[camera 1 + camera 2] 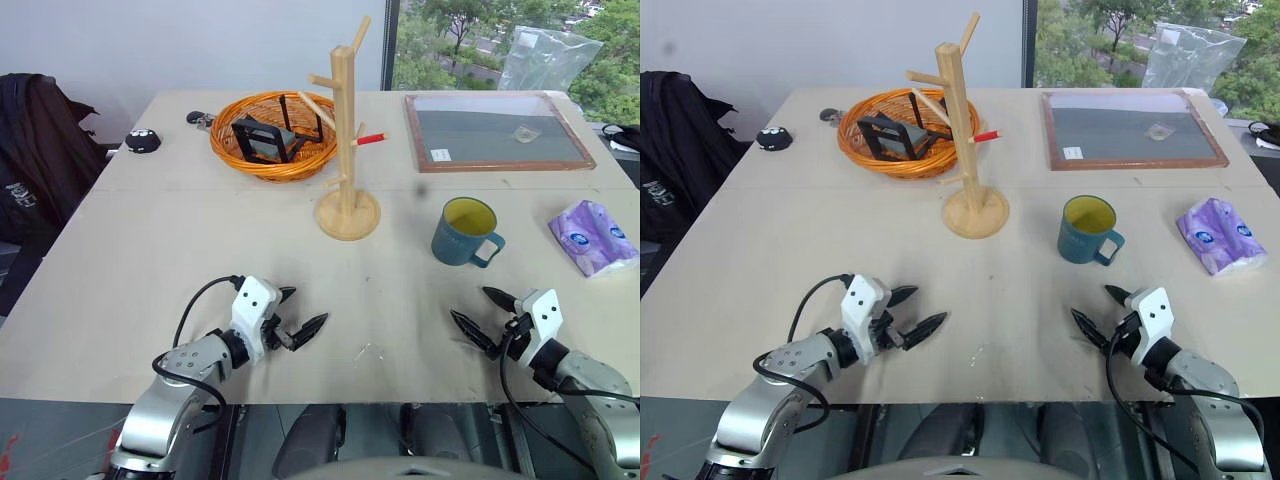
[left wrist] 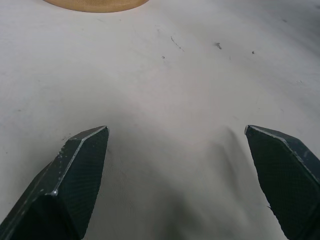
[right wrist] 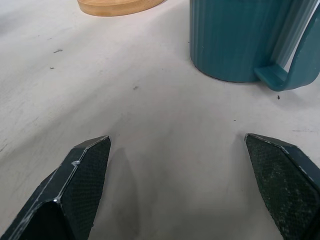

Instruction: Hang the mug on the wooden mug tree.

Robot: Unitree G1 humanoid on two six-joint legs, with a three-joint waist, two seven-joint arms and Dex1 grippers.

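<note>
Both jaws stood wide apart, empty: left gripper [image 1: 298,318], right gripper [image 1: 484,316]. Risk: gripping the mug [image 1: 465,232] off-centre could tip it or knock the tree [image 1: 346,140].

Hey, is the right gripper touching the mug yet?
Apart. In the right wrist view, bare table lies between the open right gripper and the mug; the left eye view shows the same gap.

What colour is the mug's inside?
Yellow inside the mug, best seen in the left eye view.
</note>
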